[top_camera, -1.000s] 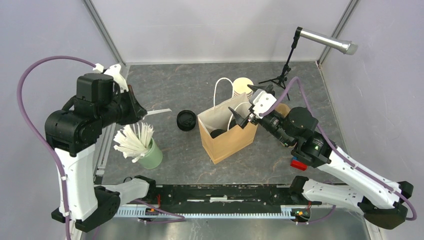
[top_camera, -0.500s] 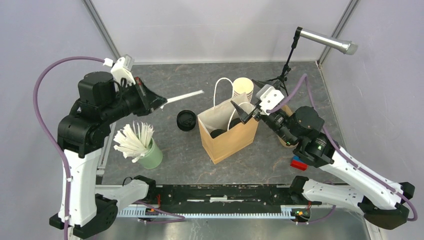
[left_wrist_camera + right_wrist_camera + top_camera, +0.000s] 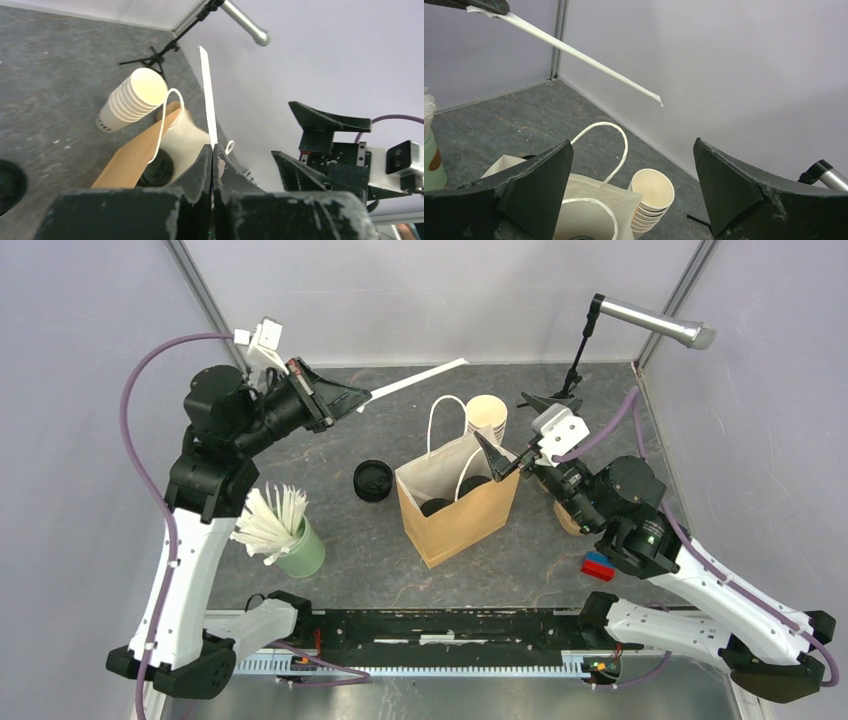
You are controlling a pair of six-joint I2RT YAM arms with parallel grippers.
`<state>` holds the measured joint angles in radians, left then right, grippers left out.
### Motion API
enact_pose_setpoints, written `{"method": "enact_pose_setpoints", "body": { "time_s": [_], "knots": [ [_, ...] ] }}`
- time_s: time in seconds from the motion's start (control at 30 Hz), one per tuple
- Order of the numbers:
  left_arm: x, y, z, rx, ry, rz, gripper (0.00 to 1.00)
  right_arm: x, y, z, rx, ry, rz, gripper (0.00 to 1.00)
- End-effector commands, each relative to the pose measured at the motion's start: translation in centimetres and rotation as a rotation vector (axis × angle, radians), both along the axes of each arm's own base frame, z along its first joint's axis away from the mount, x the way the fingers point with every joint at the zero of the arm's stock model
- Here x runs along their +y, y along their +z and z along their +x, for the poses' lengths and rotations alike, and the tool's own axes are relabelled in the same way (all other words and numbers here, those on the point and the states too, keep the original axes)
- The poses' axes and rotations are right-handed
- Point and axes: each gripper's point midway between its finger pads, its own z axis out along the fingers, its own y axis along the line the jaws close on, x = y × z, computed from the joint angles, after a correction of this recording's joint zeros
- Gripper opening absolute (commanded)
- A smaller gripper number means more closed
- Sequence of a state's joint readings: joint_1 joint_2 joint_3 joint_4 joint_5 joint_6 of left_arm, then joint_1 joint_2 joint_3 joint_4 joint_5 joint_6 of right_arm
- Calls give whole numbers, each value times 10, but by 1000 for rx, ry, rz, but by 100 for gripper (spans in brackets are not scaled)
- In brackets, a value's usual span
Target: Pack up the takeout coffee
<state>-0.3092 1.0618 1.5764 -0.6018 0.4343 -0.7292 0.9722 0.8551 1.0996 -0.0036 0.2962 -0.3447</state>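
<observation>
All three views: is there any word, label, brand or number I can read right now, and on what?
None is legible in any view.
Stack of lidless cream paper cups: small dark print near the base, too small to read.
Brown paper bag: no print seen.
Long white paper-wrapped straw in the left claw: no print seen.

Matt brown kraft paper on the bag [image 3: 455,515], smooth white cord for its handles [image 3: 625,142]. Behind the bag, matt cream paper in the cup stack [image 3: 486,418]. Left of the bag, faintly shiny black plastic in the lid pile [image 3: 372,481]. Mottled grey stone-look worktop [image 3: 330,430] (faintly scratched). White paper wrap on the straw [image 3: 574,52]. Brushed silvery metal on the microphone [image 3: 655,323]. Scuffed matt black plastic on the left gripper [image 3: 212,150].
</observation>
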Motion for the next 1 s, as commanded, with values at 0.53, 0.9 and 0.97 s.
{"method": "enact_pose_setpoints", "body": {
  "time_s": [0.53,0.9,0.97],
  "knots": [
    [-30,-59,-52,160,-297,-29,2,-21,20,1,-32,-74,70,97],
    [-34,-98,-40,278,-304,46,2,-26,18,2,-28,-96,62,97],
    [-33,-106,-40,289,-305,63,2,-27,17,2,-24,-101,65,97]
  ]
}}
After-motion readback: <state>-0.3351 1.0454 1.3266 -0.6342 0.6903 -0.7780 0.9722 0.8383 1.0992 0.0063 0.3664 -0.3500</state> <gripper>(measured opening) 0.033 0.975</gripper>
